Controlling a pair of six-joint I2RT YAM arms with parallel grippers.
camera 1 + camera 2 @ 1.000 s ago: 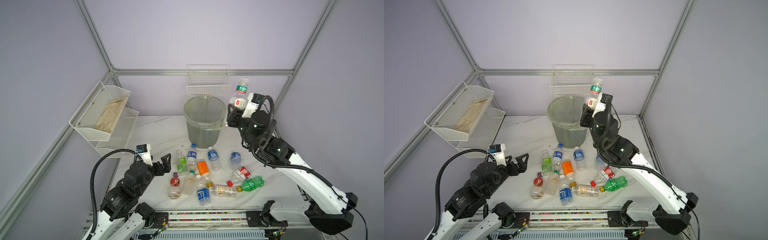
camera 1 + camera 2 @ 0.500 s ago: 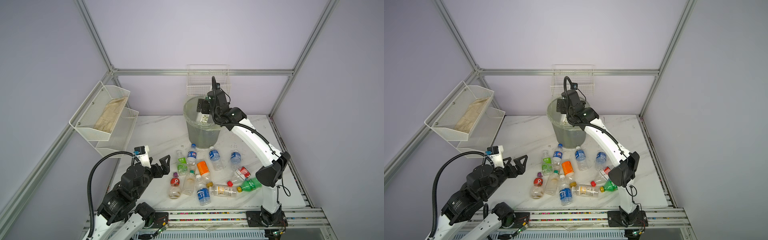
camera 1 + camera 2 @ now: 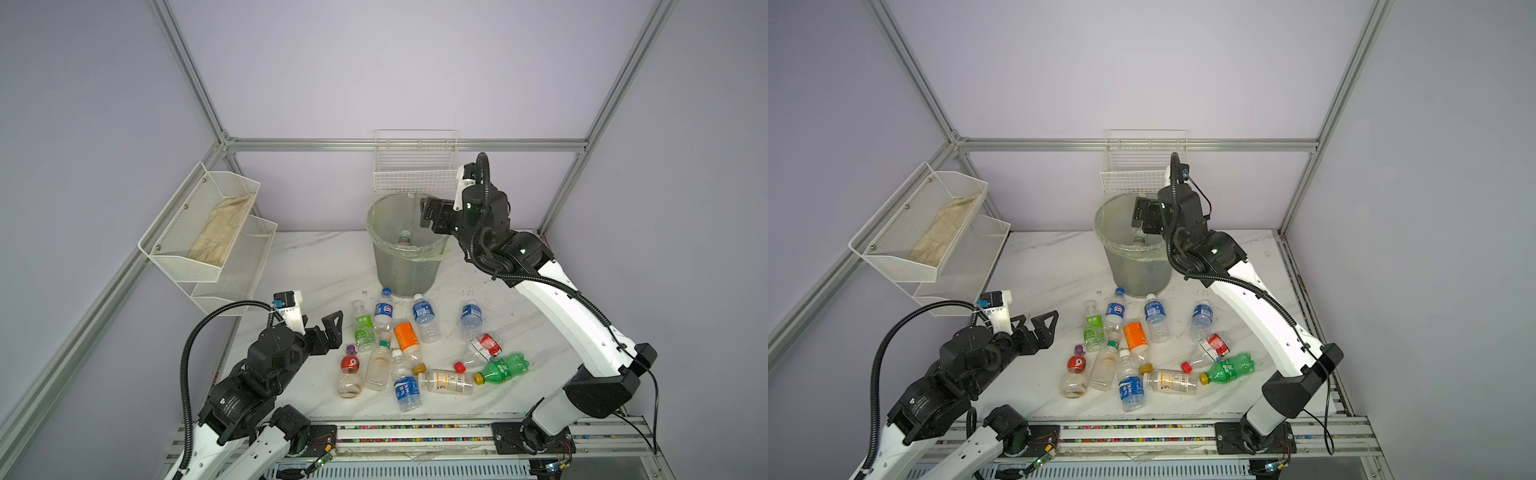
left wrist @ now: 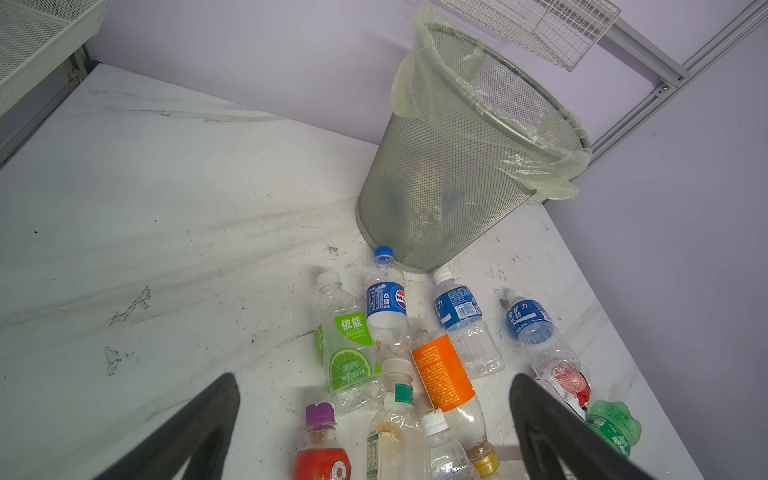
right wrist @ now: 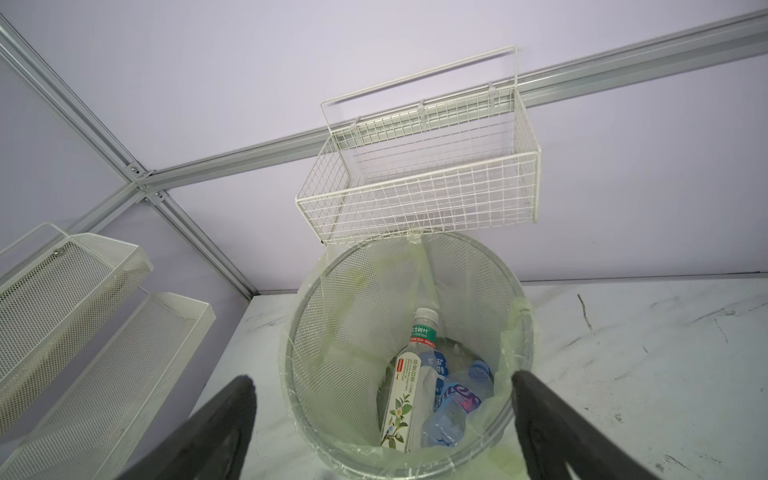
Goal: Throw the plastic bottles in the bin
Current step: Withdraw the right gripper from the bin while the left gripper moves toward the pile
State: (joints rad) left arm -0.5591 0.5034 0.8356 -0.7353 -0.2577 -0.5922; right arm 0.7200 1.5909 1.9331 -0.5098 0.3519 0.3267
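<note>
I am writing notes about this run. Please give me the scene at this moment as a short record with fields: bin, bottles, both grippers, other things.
bin: upright at the back of the table, lined with a pale green bag
bottles in bin: several, one white-capped with a green label
bottles on table: about eleven, lying clustered in front of the bin
left gripper: open, empty, beside the cluster
right gripper: open, empty, over the bin's mouth
other: wire basket on the back wall; mesh trays on the left wall, cloth in the upper one

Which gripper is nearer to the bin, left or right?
Right. The right gripper hangs open over the rim of the bin. The left gripper, also open, sits low beside the bottles on the table, well in front of it.
</note>
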